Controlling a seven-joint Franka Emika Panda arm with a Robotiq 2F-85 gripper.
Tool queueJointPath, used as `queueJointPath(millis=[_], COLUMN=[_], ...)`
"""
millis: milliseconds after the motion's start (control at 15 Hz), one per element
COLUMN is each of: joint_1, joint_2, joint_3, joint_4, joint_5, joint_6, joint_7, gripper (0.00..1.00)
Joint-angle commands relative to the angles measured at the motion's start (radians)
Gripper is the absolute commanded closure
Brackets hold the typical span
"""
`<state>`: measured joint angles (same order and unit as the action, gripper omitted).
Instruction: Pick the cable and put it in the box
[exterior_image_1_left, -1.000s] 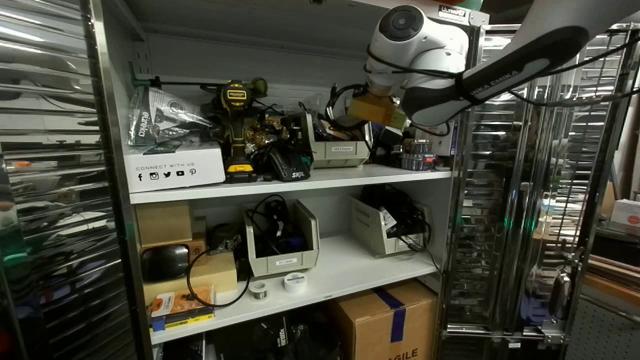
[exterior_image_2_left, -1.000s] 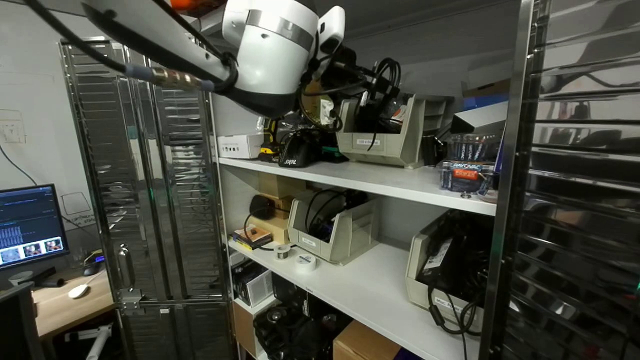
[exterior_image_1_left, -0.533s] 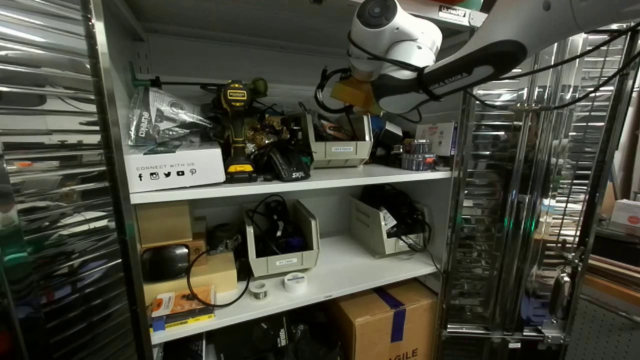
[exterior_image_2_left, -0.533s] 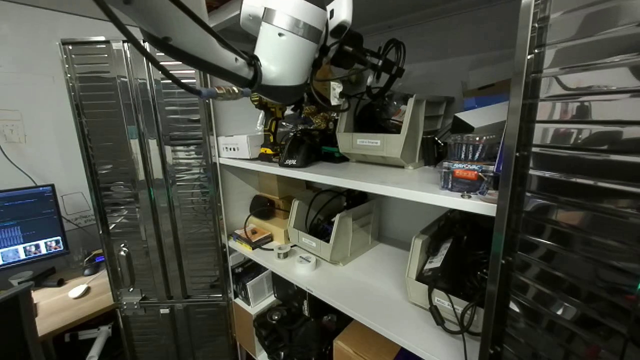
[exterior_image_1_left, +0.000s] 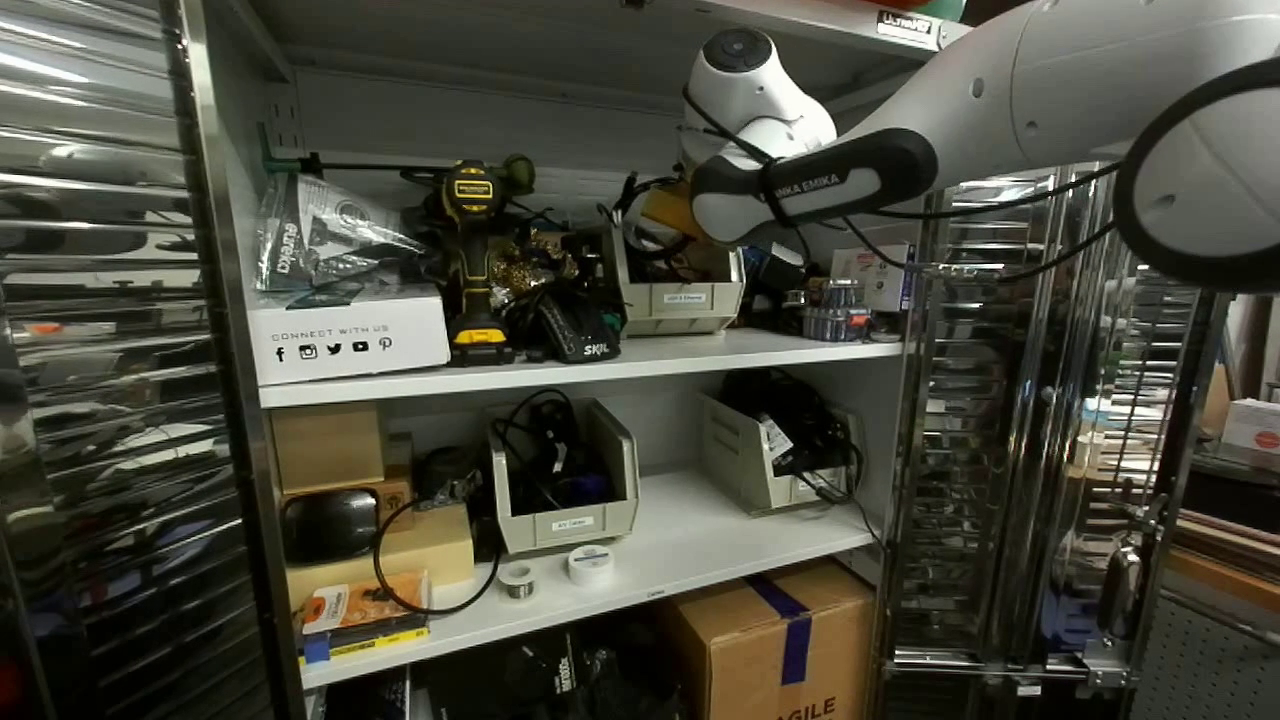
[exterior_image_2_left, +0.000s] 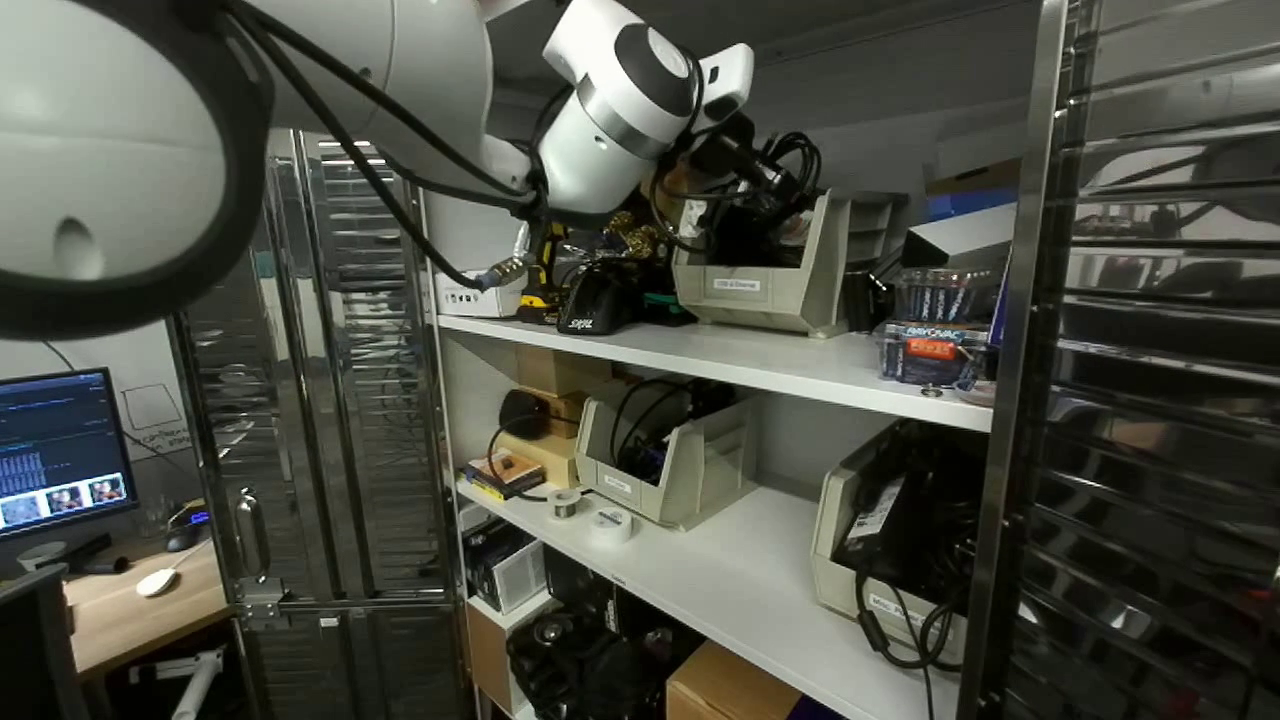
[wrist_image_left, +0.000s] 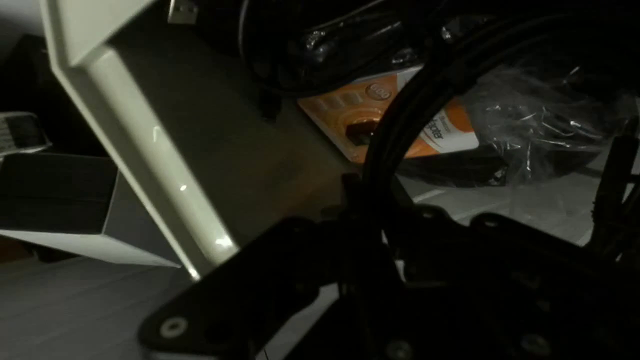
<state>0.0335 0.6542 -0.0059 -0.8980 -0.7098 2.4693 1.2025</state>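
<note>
Wrist view: my fingers grip the looped black cable over the pale box. Placing seems in hand; next I should lower it inside, then let go.

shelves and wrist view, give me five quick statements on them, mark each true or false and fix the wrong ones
1. The gripper holds a black cable. True.
2. The packet in the wrist view is green. False: the packet is orange and white.
3. The drill and the white box share a shelf. True.
4. The tape on the carton is yellow. False: the tape on the carton is dark blue.
5. The computer screen is lit. True.
</note>
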Motion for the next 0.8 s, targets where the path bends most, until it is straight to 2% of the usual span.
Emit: queueJointPath(millis=[0, 67, 133, 467, 733], joint_1=[0.025, 0.036, 0.007, 0.005, -0.012], joint_2=[0.109, 0.115, 0.111, 0.073, 0.021], joint_3=[-0.043, -0.068, -0.016, 0.009, 0.082], joint_4=[0.232, 0.269, 0.280, 0.273, 0.186], joint_5=[0.174, 0.208, 0.165, 0.181, 0.222], joint_6=[-0.078, -0.106, -0.126, -0.158, -0.162], joint_7=[-0.183, -0.214, -0.212, -0.290, -0.395], gripper=[0.56, 0.49, 0.39, 0.01, 0.00])
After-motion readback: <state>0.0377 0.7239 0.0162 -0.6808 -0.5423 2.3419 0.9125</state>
